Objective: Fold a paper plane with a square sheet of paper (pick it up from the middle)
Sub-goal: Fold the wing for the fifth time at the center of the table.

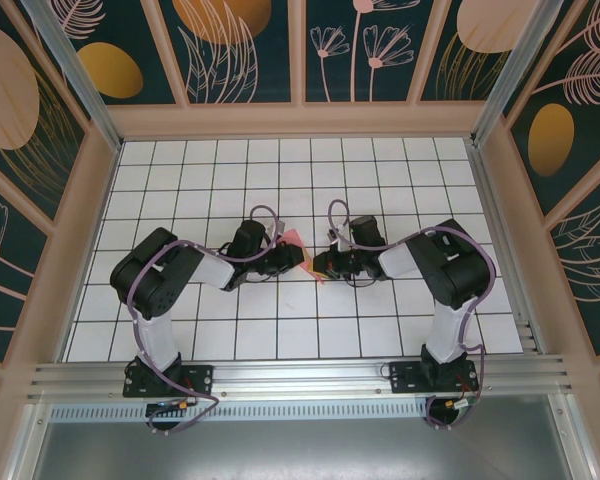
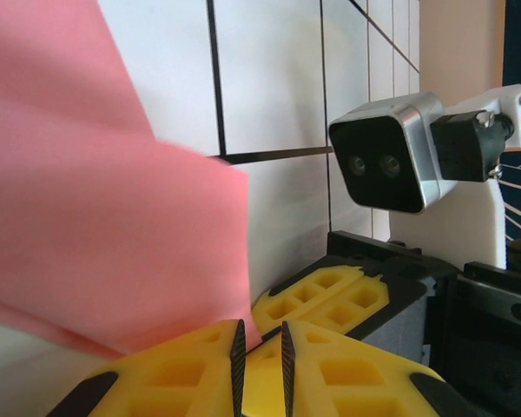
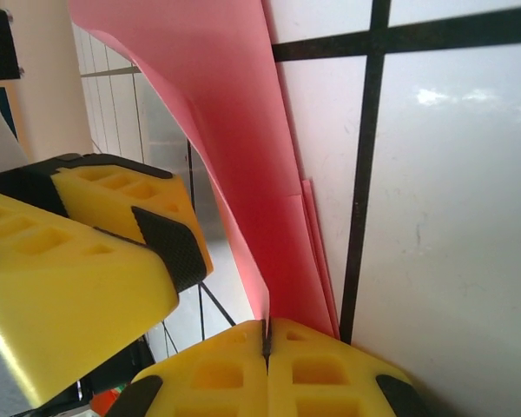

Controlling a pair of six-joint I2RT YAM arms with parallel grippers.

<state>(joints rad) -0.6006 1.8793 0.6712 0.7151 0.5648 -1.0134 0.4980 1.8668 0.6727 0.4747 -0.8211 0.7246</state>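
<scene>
Pink sheet of paper point(image 1: 294, 240) sits at the middle of the white gridded desk point(image 1: 280, 330), lifted between the two arms, which reach in from either side so that their tips nearly meet. From above, the left claw point(image 1: 299, 257) comes at the sheet from the left and the right claw point(image 1: 319, 267) from the right, just beside each other, with the paper showing above and between them. In the right wrist view the right claw point(image 3: 266, 327) is clenched, its yellow fingers point(image 3: 330, 373) pressed flat together, and the sheet point(image 3: 243, 130) runs down into the seam between them; several folded layers lie stacked along its right edge, and it rises from the grip tilted and gently curved. A finger of the left claw point(image 3: 78, 261) stands close beside the paper there. In the left wrist view the left claw point(image 2: 260, 328) has its jaws a narrow slit apart; the pink sheet point(image 2: 113, 217) fills the left side and its lower corner reaches the tips, but whether it is pinched I cannot tell. The right arm's wrist camera point(image 2: 386, 161) faces in from the right
</scene>
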